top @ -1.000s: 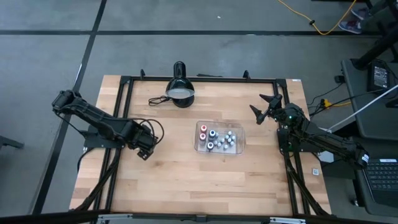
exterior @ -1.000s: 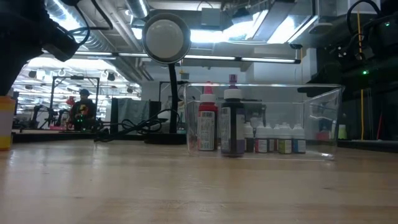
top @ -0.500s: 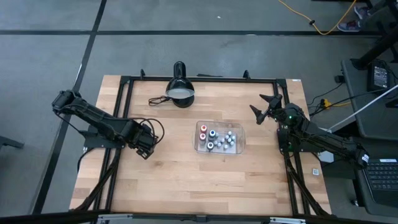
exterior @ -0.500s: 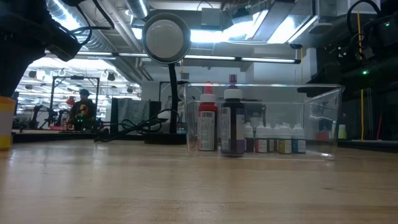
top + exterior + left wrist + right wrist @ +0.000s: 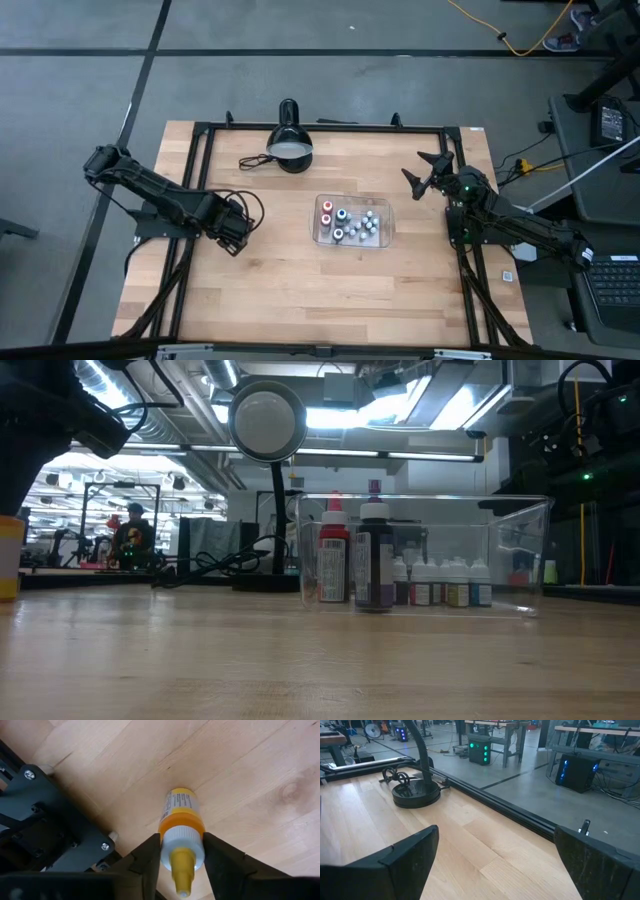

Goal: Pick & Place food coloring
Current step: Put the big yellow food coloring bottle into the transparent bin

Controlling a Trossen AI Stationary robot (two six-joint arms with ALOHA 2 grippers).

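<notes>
A small yellow-orange food coloring bottle [image 5: 181,812] with a white collar and a yellow nozzle stands upright on the wood near the table's left edge; it also shows in the low view [image 5: 8,555]. My left gripper [image 5: 233,240] points down over it, shut on it. Several more food coloring bottles [image 5: 350,222] stand in the clear tray [image 5: 388,215] at the table's middle. My right gripper [image 5: 420,172] waits open at the far right, holding nothing. My left gripper pinches the bottle's white collar [image 5: 182,839], just under the nozzle, between its two fingers [image 5: 145,862], one on each side. The fingers come from above, pointing down. The bottle stands upright with its base on the table.
A black desk lamp [image 5: 289,145] with its cord stands at the table's far middle; its head [image 5: 266,420] shows above the tray [image 5: 520,550] in the low view. A black frame rail [image 5: 45,820] runs close beside the held bottle. Bare wood lies between bottle and tray.
My left gripper has stayed in place above the bottle while its fingers have drawn together. The bottle has not moved.
</notes>
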